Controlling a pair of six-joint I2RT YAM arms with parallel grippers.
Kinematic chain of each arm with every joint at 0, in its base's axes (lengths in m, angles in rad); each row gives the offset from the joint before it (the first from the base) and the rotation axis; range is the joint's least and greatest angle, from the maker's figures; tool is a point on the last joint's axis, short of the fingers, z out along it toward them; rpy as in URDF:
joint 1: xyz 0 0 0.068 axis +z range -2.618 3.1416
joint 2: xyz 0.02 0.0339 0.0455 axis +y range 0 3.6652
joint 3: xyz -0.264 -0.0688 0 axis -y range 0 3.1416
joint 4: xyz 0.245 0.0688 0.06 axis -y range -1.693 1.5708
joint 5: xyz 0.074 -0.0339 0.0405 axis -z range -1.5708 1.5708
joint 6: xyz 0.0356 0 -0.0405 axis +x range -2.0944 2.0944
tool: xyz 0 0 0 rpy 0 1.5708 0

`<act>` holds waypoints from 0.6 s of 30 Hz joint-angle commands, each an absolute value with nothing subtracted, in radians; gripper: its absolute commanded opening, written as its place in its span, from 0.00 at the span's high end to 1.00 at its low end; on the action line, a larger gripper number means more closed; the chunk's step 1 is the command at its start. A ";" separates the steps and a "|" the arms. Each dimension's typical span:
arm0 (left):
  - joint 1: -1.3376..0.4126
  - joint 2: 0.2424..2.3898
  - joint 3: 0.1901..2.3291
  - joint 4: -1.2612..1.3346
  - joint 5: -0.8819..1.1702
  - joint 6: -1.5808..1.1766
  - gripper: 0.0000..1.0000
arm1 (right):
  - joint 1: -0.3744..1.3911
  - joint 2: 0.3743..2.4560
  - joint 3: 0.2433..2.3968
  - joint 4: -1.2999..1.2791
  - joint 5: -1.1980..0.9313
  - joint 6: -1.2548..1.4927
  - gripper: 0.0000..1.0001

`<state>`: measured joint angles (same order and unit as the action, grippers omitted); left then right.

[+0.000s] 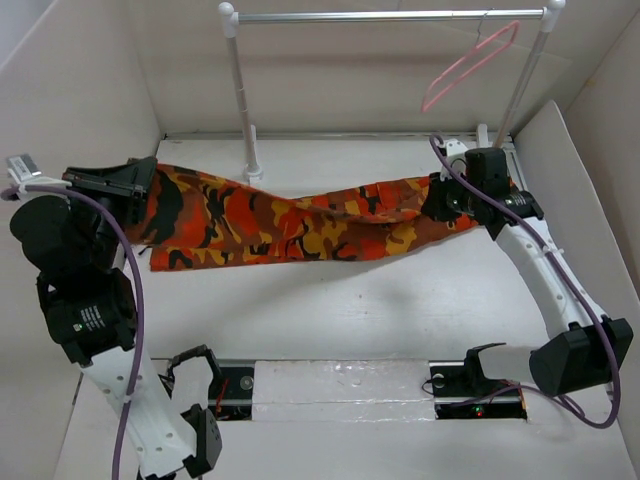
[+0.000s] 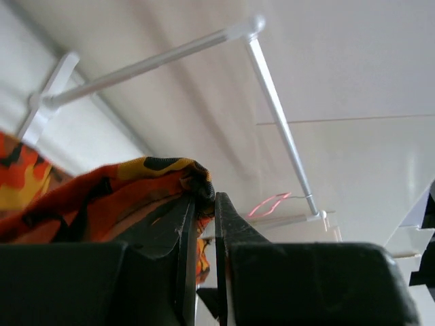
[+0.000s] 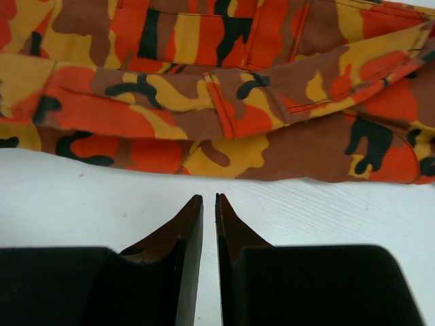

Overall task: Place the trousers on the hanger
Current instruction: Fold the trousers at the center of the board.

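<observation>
L gripper [image 2: 205, 204] clamped on trousers [image 1: 300, 220] end, mid-left. R gripper [image 3: 209, 198] near-closed, empty, just short of cloth. Trousers stretched across mid-frame; hanger [image 1: 470, 65] upper right on rail [image 1: 380, 16]. Best: open R, grip far end, lift level w/ L.

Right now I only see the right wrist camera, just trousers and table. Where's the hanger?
Observer: The hanger hangs on the rail, near its right end, beyond the right pincer.
Operator: Is anything on it?
Observer: No, it's bare. The trousers lie stretched across the table.
Operator: What's the left pincer doing?
Observer: The left pincer is pinching the trousers' other end.
</observation>
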<state>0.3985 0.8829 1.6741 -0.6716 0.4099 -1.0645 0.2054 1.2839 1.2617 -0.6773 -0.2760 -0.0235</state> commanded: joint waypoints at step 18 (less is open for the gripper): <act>0.413 0.969 1.286 -0.575 0.020 -1.098 1.00 | 0.212 1.285 1.289 -0.655 -0.296 -0.045 0.82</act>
<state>0.4004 0.9073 1.3437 -0.7181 0.1131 -1.0580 0.2054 1.2766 1.2797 -0.6949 -0.2687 -0.0456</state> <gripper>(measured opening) 0.054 0.186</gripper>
